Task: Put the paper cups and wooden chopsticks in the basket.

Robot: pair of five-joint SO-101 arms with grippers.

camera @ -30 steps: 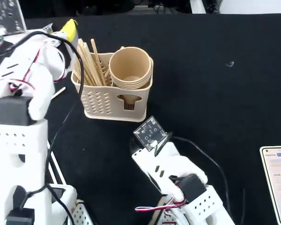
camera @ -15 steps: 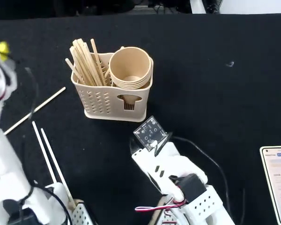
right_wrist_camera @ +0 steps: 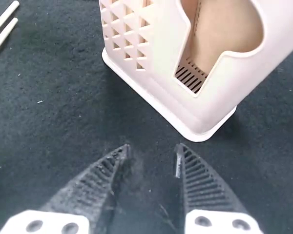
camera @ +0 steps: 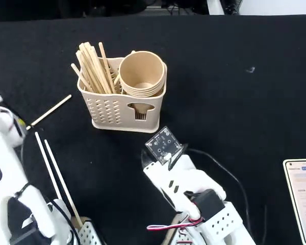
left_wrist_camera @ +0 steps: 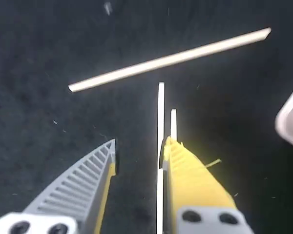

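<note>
The paper cups (camera: 142, 74) sit stacked inside the basket (camera: 112, 109). A bunch of wooden chopsticks (camera: 94, 66) stands next to them in there. We think most of the job is done. Three more sticks lie on the black table (camera: 234, 102) beside the basket: a lone chopstick (camera: 49, 111) and a pair of chopsticks (camera: 58, 173). We think these have to go in too. Our left gripper (left_wrist_camera: 139, 151) is right by the pair, fingers partly open, holding nothing. Our right gripper (right_wrist_camera: 152, 153) is near the basket, fingers a little apart, empty too.
</note>
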